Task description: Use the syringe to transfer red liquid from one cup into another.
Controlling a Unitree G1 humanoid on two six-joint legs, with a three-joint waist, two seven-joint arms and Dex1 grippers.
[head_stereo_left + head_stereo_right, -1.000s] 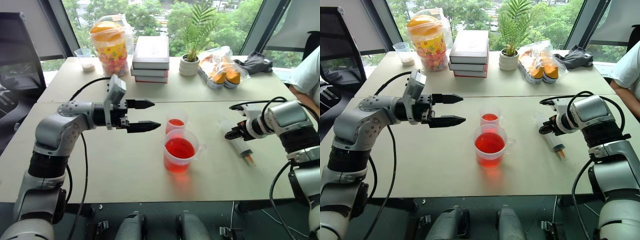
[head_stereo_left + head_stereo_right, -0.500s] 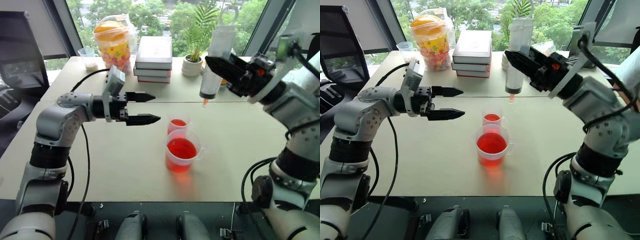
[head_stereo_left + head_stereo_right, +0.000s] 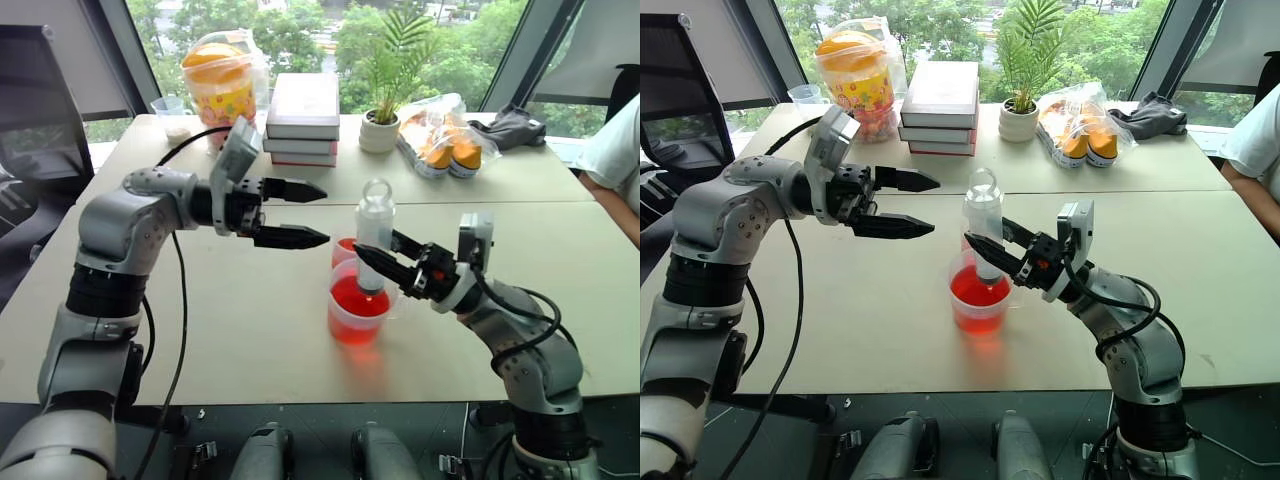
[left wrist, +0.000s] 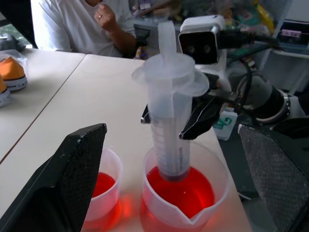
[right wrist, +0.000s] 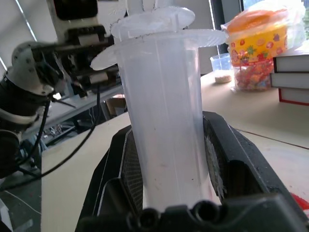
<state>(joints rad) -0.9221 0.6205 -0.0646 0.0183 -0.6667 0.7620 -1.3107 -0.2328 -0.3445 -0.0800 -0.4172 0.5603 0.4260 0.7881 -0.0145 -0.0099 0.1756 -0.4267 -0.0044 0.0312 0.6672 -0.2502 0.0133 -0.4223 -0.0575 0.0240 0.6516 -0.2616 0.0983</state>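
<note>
The tip of the syringe (image 4: 171,130) is lost below the rim of the wider handled cup (image 3: 358,312); it seems to reach the red liquid (image 3: 361,298), though the surface blurs where the barrel ends. The right gripper (image 3: 372,262) is clamped on that barrel just above the cup, near the middle of the frame, holding it upright with the plunger ring on top. The small cup (image 4: 104,186) is largely hidden behind the syringe in the head views; from the left wrist it stands just beside the big one, with red liquid in it too. So, two cups and one syringe. The left gripper (image 3: 305,213) hovers left of centre with its two black fingers spread and nothing between them. At the far right edge a person's sleeve (image 3: 618,135) is cut off by the frame.
</note>
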